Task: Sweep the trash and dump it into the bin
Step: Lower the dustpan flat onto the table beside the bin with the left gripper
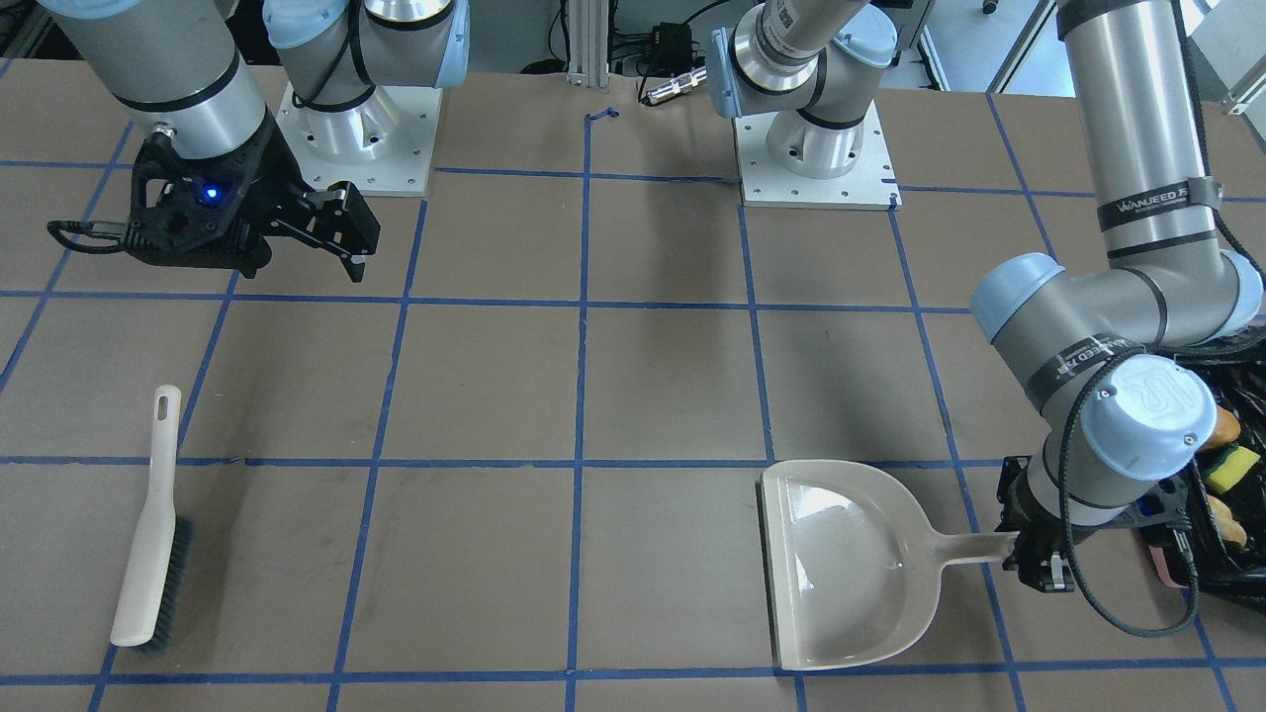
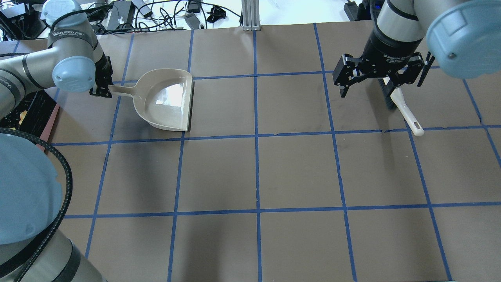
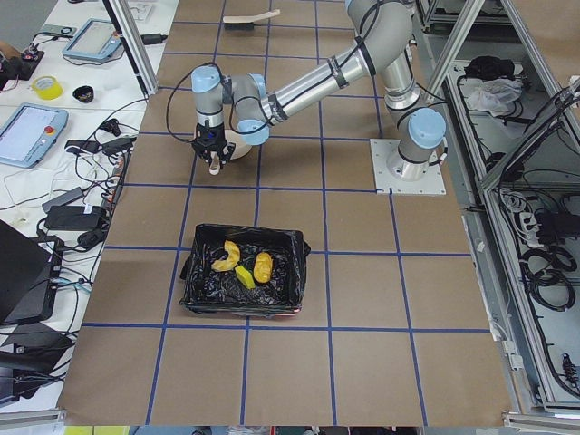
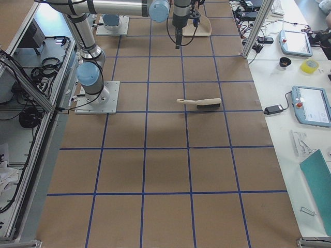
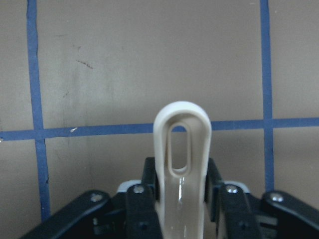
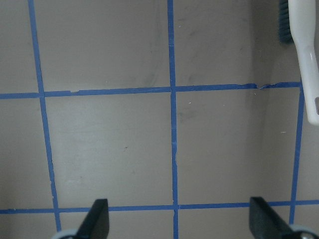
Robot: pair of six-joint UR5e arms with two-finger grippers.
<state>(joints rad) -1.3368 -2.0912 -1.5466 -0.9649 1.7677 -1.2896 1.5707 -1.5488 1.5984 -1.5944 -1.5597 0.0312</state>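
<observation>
The bin (image 3: 204, 294), pink-sided with a black bag, holds all three trash pieces: an orange-yellow lump (image 3: 263, 265), a green-and-yellow sponge chunk (image 3: 246, 277) and a curved slice (image 3: 225, 256). In the front view the bin (image 1: 1241, 578) shows at the right edge behind the left arm. My left gripper (image 1: 1034, 559) is shut on the handle of the beige dustpan (image 1: 851, 574), which lies flat and empty on the table. The left wrist view shows the handle (image 5: 182, 149) between the fingers. My right gripper (image 2: 381, 88) is open and empty, above the table.
A white hand brush (image 1: 148, 534) lies on the table, under and beyond the right gripper in the overhead view (image 2: 403, 105). Both arm bases (image 1: 816, 148) stand at the robot's edge. Blue tape lines grid the brown table.
</observation>
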